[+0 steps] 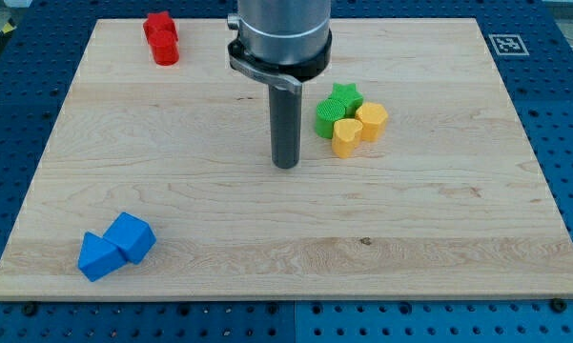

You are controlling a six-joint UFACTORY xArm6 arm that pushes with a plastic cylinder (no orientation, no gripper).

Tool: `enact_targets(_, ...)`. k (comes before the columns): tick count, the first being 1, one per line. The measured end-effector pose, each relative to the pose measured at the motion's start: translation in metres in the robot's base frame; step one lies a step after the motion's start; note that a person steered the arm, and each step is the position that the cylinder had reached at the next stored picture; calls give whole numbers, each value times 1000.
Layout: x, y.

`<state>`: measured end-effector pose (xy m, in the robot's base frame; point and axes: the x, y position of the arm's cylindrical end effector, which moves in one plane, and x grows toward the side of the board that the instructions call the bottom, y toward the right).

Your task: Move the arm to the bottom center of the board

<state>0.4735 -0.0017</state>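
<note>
While my tip (285,164) stood mid-board, just left of the green star block (343,97), I had no jaws, only a rod.

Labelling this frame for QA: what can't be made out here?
- Dark rod arm: cut off by the view's top; mount unseen.
- Two red blocks: pressed together, shapes unclear.
- Green star-shaped block and second green block: partly hidden by yellow blocks.
- My tip: board contact unclear.
</note>
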Motion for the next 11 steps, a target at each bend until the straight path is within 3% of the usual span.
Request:
enact_targets(2,3,73)
enact_targets(5,-14,76)
enact_targets(7,30,80)
enact_targets(8,36,55)
enact_targets(11,107,19)
